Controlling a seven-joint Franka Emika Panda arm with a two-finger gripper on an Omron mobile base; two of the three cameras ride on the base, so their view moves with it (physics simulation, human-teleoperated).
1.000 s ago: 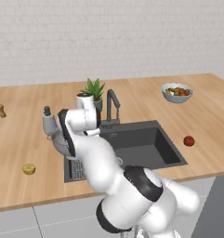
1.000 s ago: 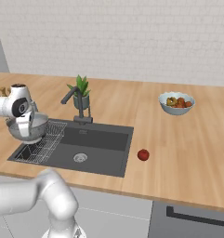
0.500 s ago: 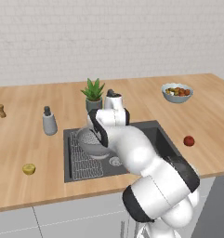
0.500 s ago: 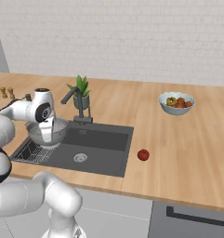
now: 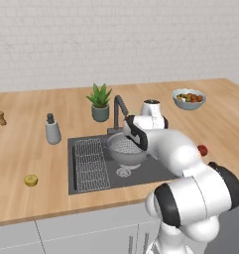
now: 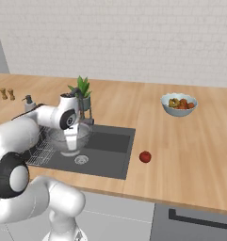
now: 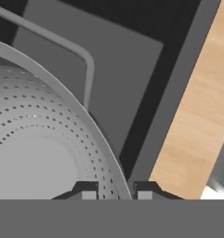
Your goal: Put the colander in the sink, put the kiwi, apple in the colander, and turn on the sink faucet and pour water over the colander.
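Claw (image 7: 114, 189) clamped on the colander (image 5: 126, 150) rim, colander held over the sink (image 5: 155, 168).
Hand view: one fingertip (image 7: 87, 190) inside the perforated wall, the other outside, rim pinched between them. Colander hangs above the round drain (image 5: 123, 172), just right of the wire rack (image 5: 89, 164); whether it touches the basin floor, can't tell. Sink faucet (image 5: 118, 111) at 12 o'clock of the colander, spout angled over it. Apple (image 6: 144, 156) on the table (image 6: 190, 155) at 3 o'clock of the sink, near its edge. Kiwi (image 5: 30, 180) on the table at 9 o'clock of the sink, well apart from the colander. Soap bottle (image 5: 52, 130) at 10 o'clock, potted plant (image 5: 100, 102) behind the faucet, fruit bowl (image 5: 189, 98) far at 2 o'clock.
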